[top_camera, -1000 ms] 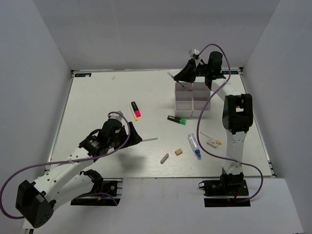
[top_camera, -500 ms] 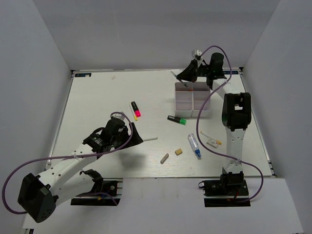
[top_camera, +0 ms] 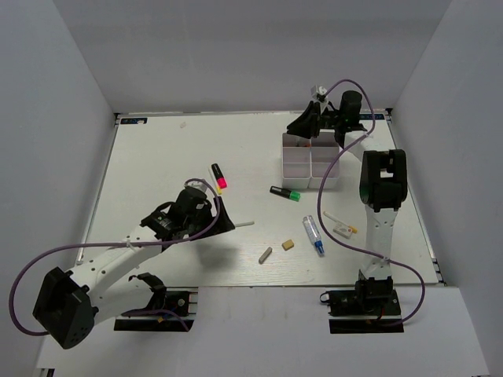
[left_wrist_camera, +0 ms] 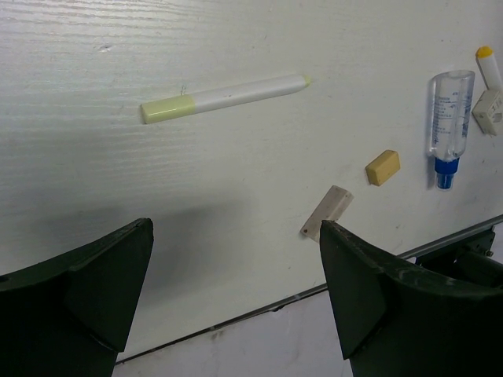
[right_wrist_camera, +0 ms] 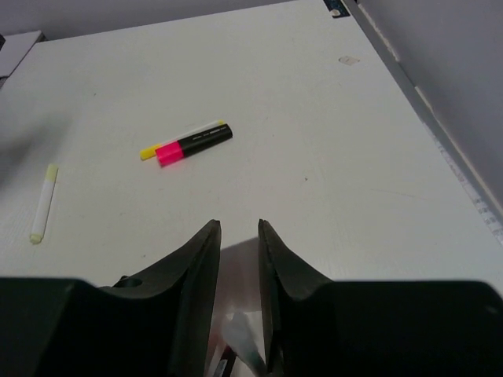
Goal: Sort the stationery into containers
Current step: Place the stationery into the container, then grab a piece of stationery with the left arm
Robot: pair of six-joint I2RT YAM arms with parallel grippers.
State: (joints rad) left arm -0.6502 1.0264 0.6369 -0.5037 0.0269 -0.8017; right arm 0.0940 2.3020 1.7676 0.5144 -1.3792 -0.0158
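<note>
The white four-compartment container [top_camera: 310, 163] stands at the far right. My right gripper [top_camera: 308, 126] [right_wrist_camera: 238, 224] hovers over its far-left compartment, jaws open by a narrow gap. A pale pen end [right_wrist_camera: 245, 345] shows low down between the fingers, over the box wall [right_wrist_camera: 240, 263]. My left gripper [top_camera: 220, 216] [left_wrist_camera: 236, 228] is wide open and empty, just short of the pale stick [top_camera: 242, 225] [left_wrist_camera: 224, 96]. On the table lie a pink-ended marker [top_camera: 219, 177] [right_wrist_camera: 189, 143], a green-ended marker [top_camera: 284, 192], a blue-tipped tube [top_camera: 313, 235] [left_wrist_camera: 448, 126], a tan eraser [top_camera: 288, 244] [left_wrist_camera: 383, 167] and a grey eraser [top_camera: 266, 254] [left_wrist_camera: 327, 211].
A white eraser [top_camera: 343, 230] and a thin pen [top_camera: 338, 220] lie right of the tube. The table's near edge [left_wrist_camera: 314, 294] runs well clear of my left fingers. Grey walls close in the table on three sides.
My right gripper's jaws have parted, and the thin pen that stuck out of them over the box no longer shows from above. My left arm has edged very slightly right, towards the pale stick.
</note>
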